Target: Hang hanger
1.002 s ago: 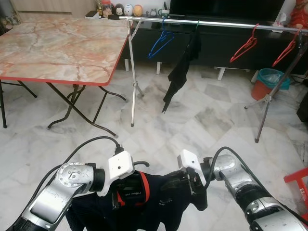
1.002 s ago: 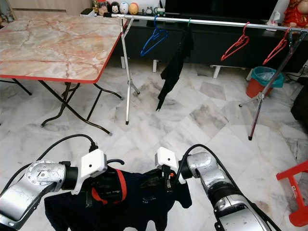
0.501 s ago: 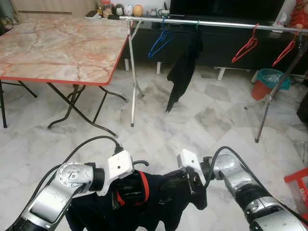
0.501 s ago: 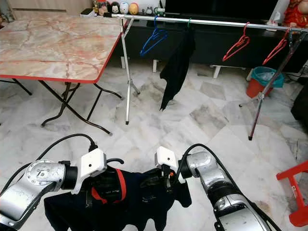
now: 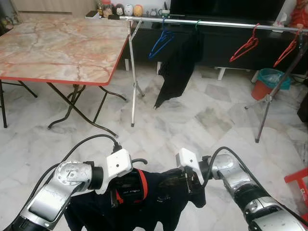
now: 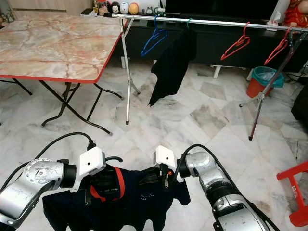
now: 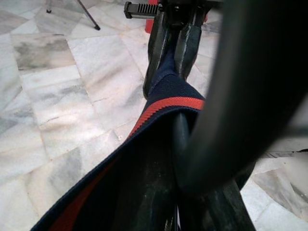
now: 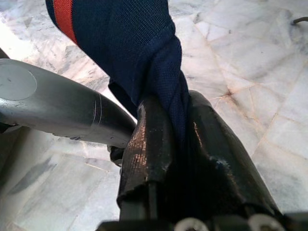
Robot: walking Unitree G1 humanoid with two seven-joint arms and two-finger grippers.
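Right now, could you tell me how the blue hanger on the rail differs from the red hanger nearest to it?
The blue hanger is blue and hangs near the rail's left end, just left of the dark garment; the red hanger is red and hangs further right, with bare rail on either side. Both are empty, tilted, and hooked over the same clothes rail.

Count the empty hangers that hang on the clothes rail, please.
3: a blue hanger near the rail's left end, beside the hung black garment, and two red hangers toward the right end. The garment's own hanger is mostly hidden.
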